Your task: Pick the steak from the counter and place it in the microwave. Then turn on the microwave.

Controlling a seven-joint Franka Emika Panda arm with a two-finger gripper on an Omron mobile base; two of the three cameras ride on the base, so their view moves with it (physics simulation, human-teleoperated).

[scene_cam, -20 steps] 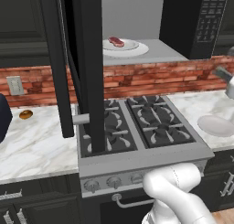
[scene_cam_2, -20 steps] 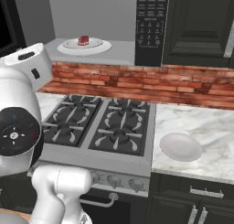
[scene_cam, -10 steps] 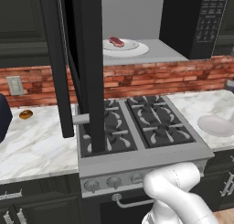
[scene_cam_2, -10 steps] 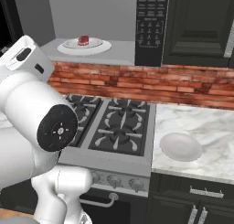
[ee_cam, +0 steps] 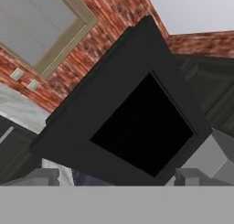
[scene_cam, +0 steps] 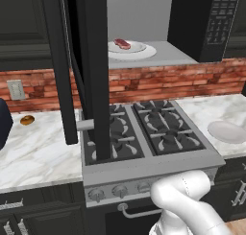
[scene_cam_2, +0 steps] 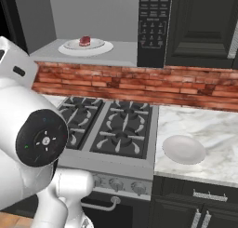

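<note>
Resting on the white round plate (scene_cam: 129, 50) inside the microwave (scene_cam: 192, 23), the steak (scene_cam: 122, 43) is seen already placed, a single small dark-red slab. The microwave door (scene_cam: 89, 61) is swung wide over the stovetop (scene_cam: 144, 133), and the same dark glass panel is faced by the tool (ee_cam: 117, 177), whose fingertips (ee_cam: 45, 176) are spread apart and empty.

It is judged that closing the door remains, then pressing the keypad (scene_cam_2: 151, 22). A glancing push could leave the door ajar, so that the oven would not start; a wide-spread tool could also strike two buttons at once.

Counted: one steak, one plate beneath it, one microwave, one pale dish (scene_cam_2: 183, 149) on the marble surface (scene_cam_2: 209, 134), one orange-brown item (scene_cam: 27, 119), four burners.
</note>
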